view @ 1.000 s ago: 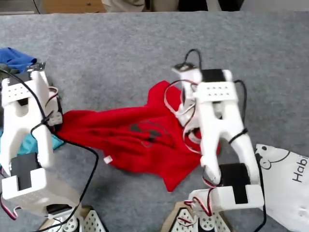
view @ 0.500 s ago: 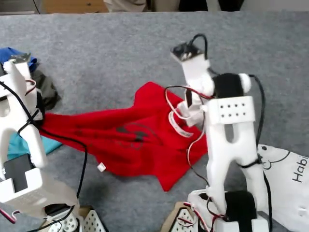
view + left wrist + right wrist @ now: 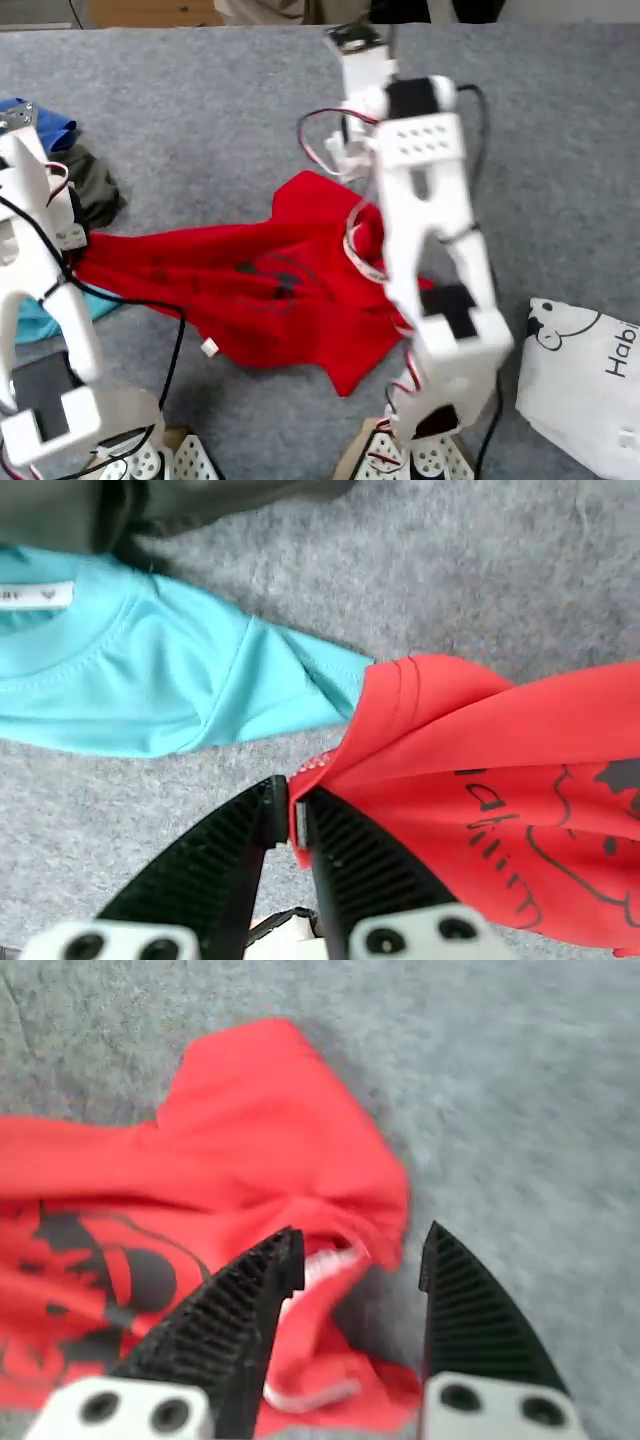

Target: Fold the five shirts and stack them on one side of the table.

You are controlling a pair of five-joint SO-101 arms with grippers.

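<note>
A red shirt (image 3: 270,290) lies crumpled across the middle of the grey table (image 3: 200,90). My left gripper (image 3: 297,815) is shut on the shirt's left edge (image 3: 85,250), just beside a teal shirt (image 3: 150,680). My right gripper (image 3: 365,1245) hangs open above the red shirt's far sleeve (image 3: 270,1130), with nothing between its fingers. In the high view that arm stands raised over the shirt's far right part, its gripper (image 3: 345,160) beyond the sleeve.
A teal shirt (image 3: 35,315), a dark olive shirt (image 3: 95,190) and a blue shirt (image 3: 45,120) lie bunched at the left edge. A white printed shirt (image 3: 585,385) lies at the near right. Bare grey table stretches along the far side.
My right arm has risen off the red shirt and swung toward the far side. My left gripper has pulled the shirt's edge to the left, and the shirt has shifted left.
</note>
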